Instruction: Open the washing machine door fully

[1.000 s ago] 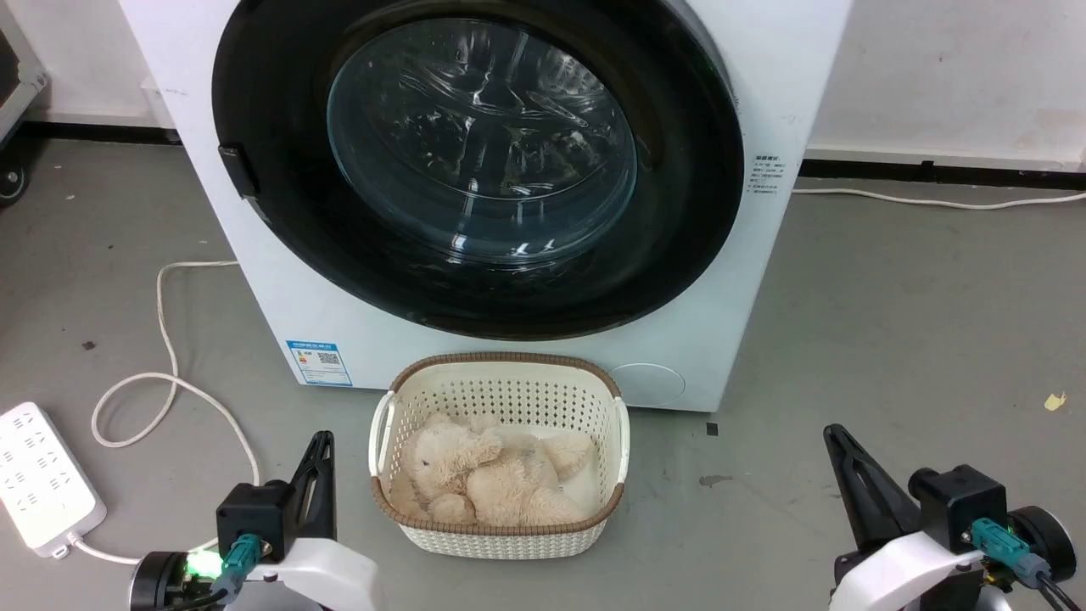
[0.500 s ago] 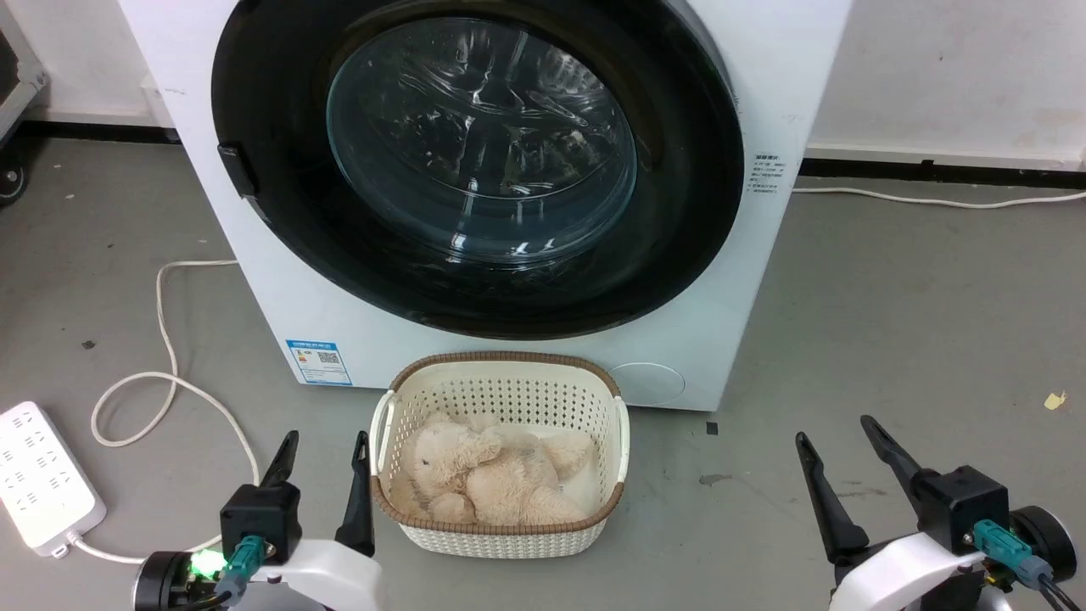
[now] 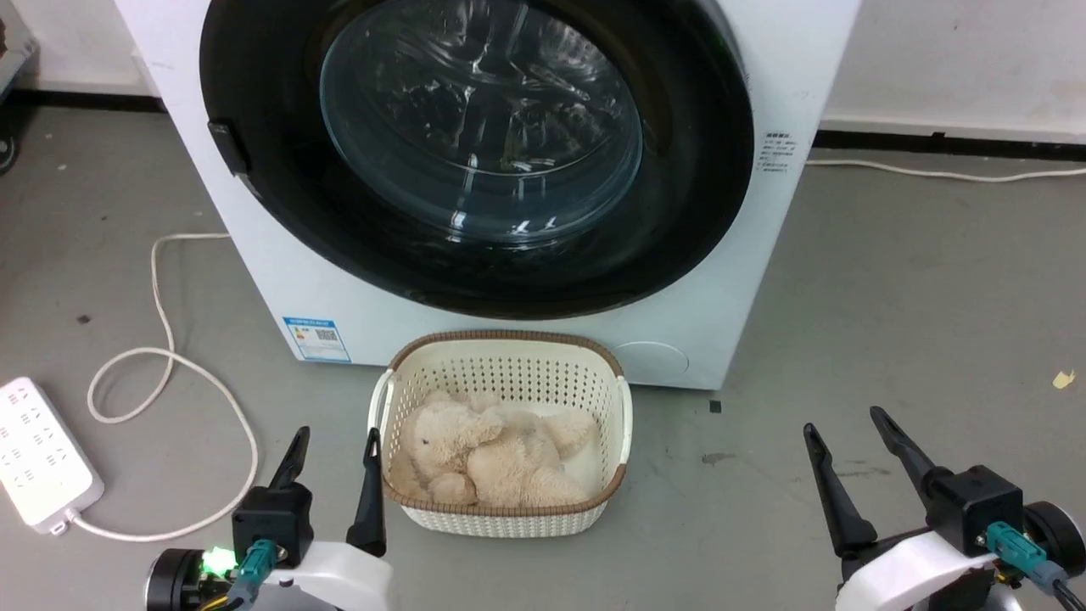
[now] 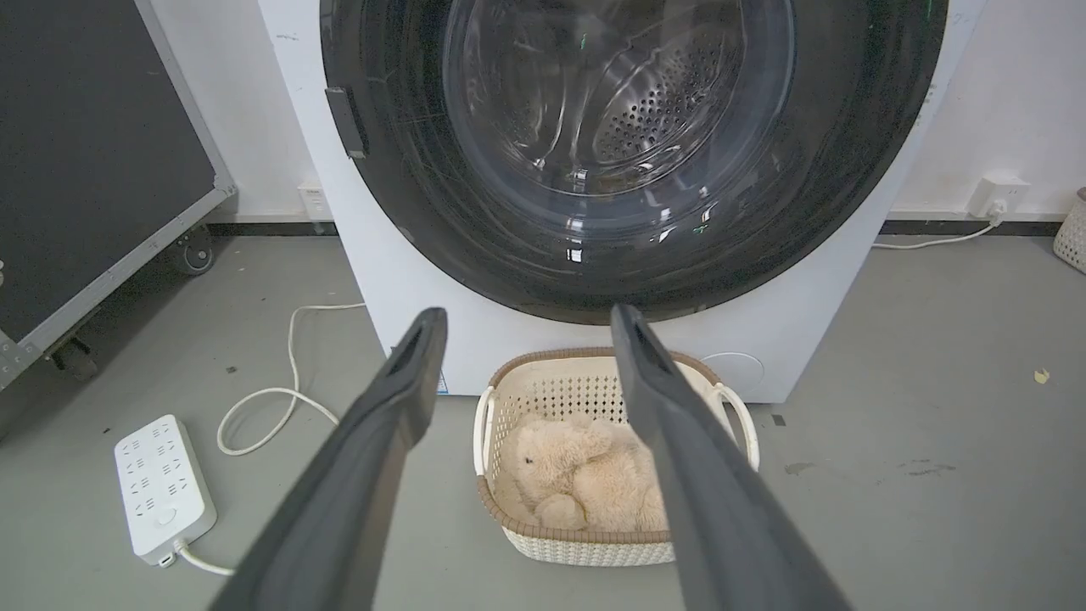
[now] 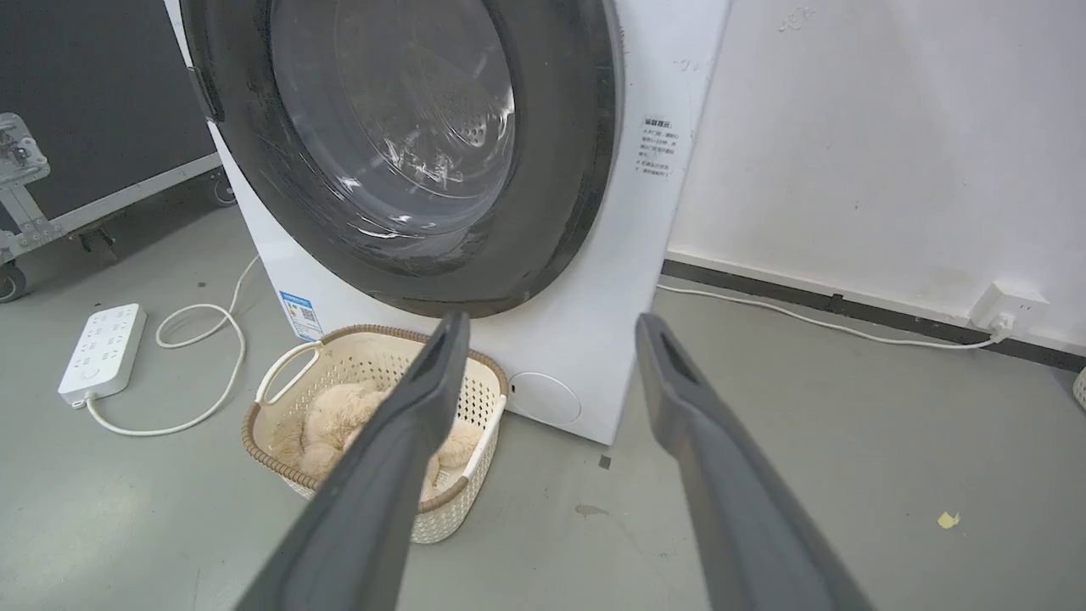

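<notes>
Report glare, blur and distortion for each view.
Head view: sharp; white reflections streak the washing machine door. Left wrist view: wide-angle bowing of straight edges; left end effector looms large, soft. Right wrist view: same bowing and glare, right end effector soft.

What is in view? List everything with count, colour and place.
washing machine: one, white, centre
washing machine door: one, black rim, clear glass, shut on machine front
basket: one, cream, brown rim, floor before machine
plush toy: one, beige, in basket
power strip: one, white, floor left
floor cable: one, white, looped by power strip
wheeled case: one, black, far left
wall socket: one, white, right wall
left claw: one, dark, open, left of basket
right claw: one, dark, open, right
</notes>
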Tool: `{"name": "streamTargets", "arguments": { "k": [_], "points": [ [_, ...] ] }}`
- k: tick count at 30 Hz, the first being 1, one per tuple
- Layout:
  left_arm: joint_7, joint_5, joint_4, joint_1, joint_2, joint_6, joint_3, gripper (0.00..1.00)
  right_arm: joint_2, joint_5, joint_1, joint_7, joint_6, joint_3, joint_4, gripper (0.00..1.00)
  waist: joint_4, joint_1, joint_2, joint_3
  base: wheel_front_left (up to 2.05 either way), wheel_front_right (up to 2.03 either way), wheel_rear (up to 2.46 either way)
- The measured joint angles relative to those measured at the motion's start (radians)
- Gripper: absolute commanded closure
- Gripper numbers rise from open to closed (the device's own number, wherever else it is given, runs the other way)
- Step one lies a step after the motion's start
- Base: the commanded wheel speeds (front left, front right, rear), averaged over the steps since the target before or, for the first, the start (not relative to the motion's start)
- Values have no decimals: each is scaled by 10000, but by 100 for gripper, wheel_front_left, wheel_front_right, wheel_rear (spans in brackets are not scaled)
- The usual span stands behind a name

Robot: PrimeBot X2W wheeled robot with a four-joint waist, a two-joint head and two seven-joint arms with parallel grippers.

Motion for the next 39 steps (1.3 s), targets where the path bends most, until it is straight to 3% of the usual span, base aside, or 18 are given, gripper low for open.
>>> {"name": "streamTargets", "arguments": {
  "k": [6, 7, 8, 9, 21, 39],
  "points": [
    [-121, -8, -31, -124, 0, 90, -140, 0, -81, 138, -104, -88, 0, -81, -4, 0, 67, 0, 0, 351, 0, 0, 0],
    [-151, -8, -48, -183, 0, 111, -155, 0, -102, 178, -197, -88, 0, -98, -8, 5, 82, 0, 0, 417, 0, 0, 0],
    [-173, -8, -69, -226, -2, 121, -165, 0, -134, 215, -287, -81, 0, -105, -33, 71, 97, 1, 0, 480, 0, 0, 0],
    [-192, -8, -82, -252, 0, 142, -173, 0, -174, 278, -378, -79, 0, -123, -58, 100, 112, 1, 0, 546, 0, 0, 0],
    [-428, -81, -199, -563, -2, 357, -412, 0, -700, 1618, -1666, 330, 0, -349, -174, 100, 292, 1, 0, 1286, 0, 0, 0],
    [-805, -174, -364, -912, -4, 669, -802, 0, -462, 4337, -4961, 2420, -2, -1733, 842, 100, 767, 1, 0, 2192, 0, 0, 0]
  ]
}}
